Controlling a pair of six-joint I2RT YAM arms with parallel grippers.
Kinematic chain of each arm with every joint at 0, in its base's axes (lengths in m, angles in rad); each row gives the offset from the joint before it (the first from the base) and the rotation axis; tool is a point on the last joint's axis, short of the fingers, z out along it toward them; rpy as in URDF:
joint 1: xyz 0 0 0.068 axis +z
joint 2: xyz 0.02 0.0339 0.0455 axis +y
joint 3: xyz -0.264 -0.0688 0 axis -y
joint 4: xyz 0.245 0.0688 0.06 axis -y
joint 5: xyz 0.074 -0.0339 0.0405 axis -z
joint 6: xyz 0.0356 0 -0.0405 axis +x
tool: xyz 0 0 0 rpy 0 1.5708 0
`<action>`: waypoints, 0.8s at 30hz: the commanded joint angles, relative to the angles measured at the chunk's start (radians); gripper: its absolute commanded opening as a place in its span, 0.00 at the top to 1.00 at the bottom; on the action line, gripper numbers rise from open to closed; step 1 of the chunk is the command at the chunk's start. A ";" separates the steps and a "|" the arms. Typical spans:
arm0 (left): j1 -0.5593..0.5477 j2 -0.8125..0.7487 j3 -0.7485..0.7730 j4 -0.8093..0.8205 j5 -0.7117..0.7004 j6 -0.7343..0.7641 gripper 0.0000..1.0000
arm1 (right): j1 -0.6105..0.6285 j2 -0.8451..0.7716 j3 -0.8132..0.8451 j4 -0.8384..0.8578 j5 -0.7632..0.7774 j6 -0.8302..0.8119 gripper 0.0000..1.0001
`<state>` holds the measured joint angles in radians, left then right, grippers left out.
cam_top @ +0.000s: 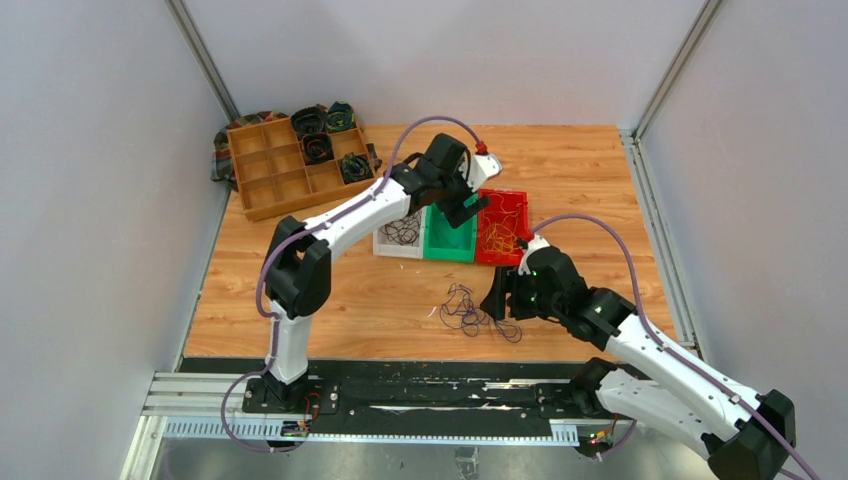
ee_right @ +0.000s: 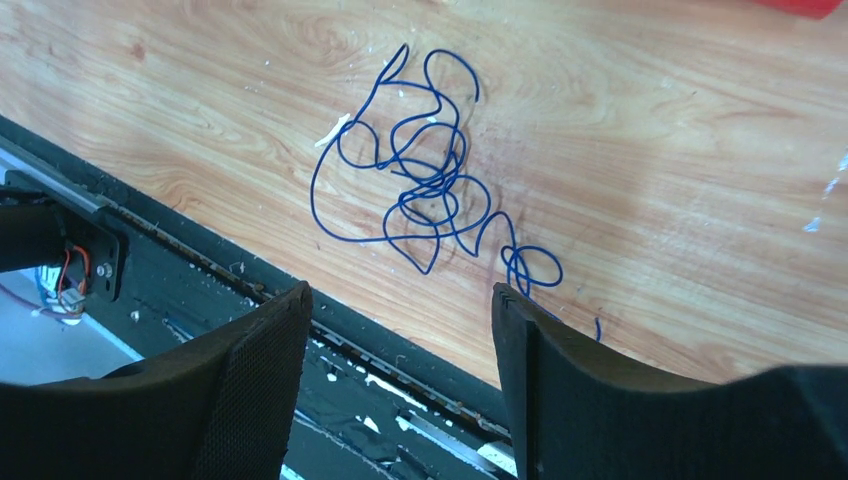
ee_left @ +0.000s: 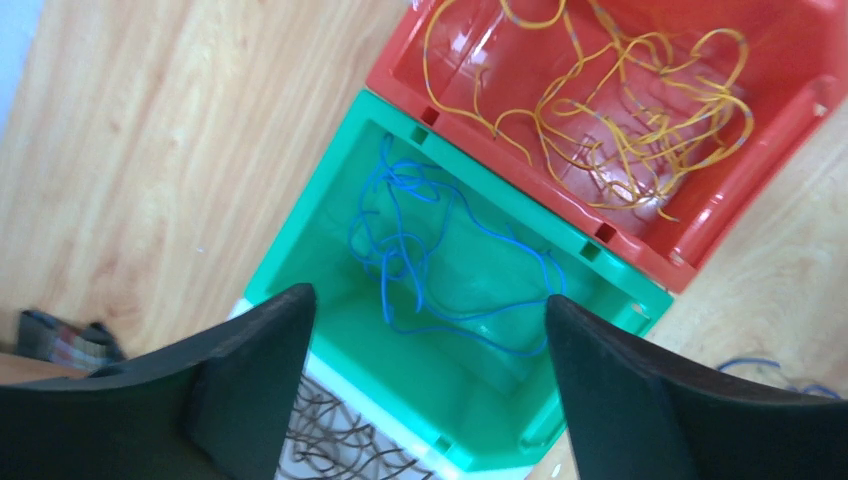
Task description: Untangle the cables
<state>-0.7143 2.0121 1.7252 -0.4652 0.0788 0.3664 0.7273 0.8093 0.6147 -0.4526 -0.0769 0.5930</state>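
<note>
The loose tangle of thin dark blue cable (ee_right: 430, 188) lies on the light wood-grain tabletop (cam_top: 350, 290), near its front edge and in front of three small plastic bins. You can see it in the overhead view as a flat scribble of loops with one end trailing to the right.

Your right gripper (ee_right: 400, 298) hovers just beside this tangle, on its right in the overhead view. Its black fingers are spread wide with nothing between them, and they touch no wire.

The sorted cables sit further back. Bright blue wires (ee_left: 430, 250) lie in the green bin (ee_left: 305, 230), yellow-orange wires (ee_left: 620, 110) in the red bin (ee_left: 790, 110), and black wires (cam_top: 402, 232) in the white bin (cam_top: 395, 252). The three bins stand side by side, touching — white on the left, green in the middle, red on the right.

Your left gripper (ee_left: 430, 305) hangs above the green bin with its jaws parted wide and empty.

At the far left corner, well apart from all this, a wooden divided tray (cam_top: 265, 170) holds dark coiled bundles in its back compartments — it rests on a plaid cloth (cam_top: 222, 150).
</note>
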 commanded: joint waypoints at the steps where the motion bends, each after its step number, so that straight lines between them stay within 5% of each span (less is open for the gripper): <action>1: 0.021 -0.103 0.115 -0.141 0.087 0.021 0.02 | -0.016 -0.010 0.041 -0.028 0.081 -0.049 0.34; 7: 0.055 -0.179 0.172 -0.323 0.166 0.042 0.02 | -0.016 0.076 0.042 0.003 0.087 -0.096 0.35; 17: 0.072 -0.452 -0.240 -0.337 0.303 0.034 0.02 | 0.006 0.279 -0.032 0.296 0.019 -0.142 0.40; 24: 0.073 -0.512 -0.368 -0.336 0.339 -0.040 0.04 | 0.033 0.484 0.037 0.389 0.020 -0.231 0.41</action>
<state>-0.6434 1.5509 1.3907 -0.7975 0.3660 0.3687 0.7391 1.2102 0.6010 -0.1505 -0.0536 0.4282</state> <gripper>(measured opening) 0.973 0.592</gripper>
